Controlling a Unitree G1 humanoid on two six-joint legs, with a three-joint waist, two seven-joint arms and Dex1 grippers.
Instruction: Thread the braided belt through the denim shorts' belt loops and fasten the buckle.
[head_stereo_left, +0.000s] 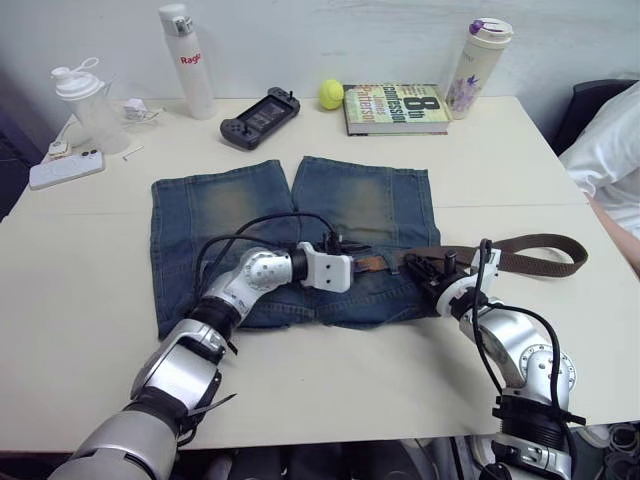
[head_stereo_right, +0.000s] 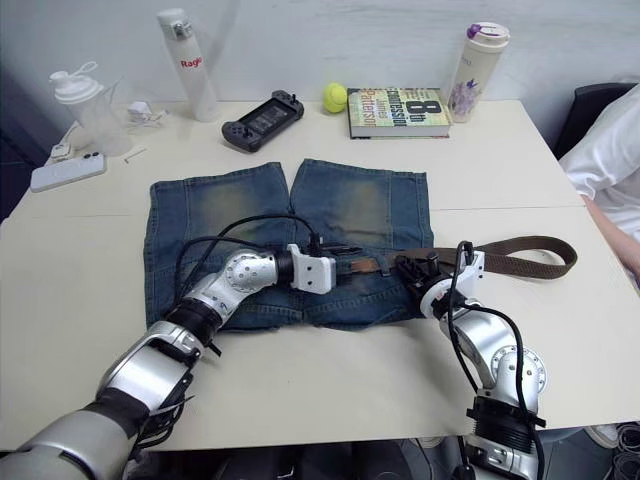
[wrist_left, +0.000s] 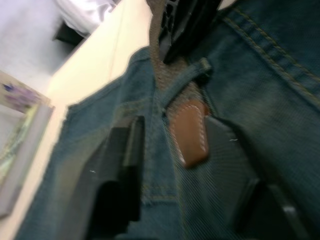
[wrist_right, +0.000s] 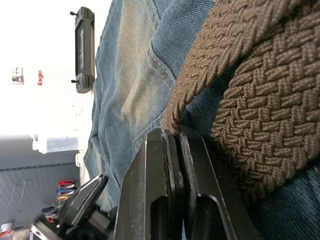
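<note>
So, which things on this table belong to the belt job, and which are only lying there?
For the job:
braided belt
denim shorts
belt loop

Only lying there:
book
tennis ball
game controller
white bottle
flowered bottle
shaker bottle
phone

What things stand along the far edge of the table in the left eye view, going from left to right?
Phone → clear shaker bottle → white bottle → game controller → tennis ball → book → flowered bottle.
</note>
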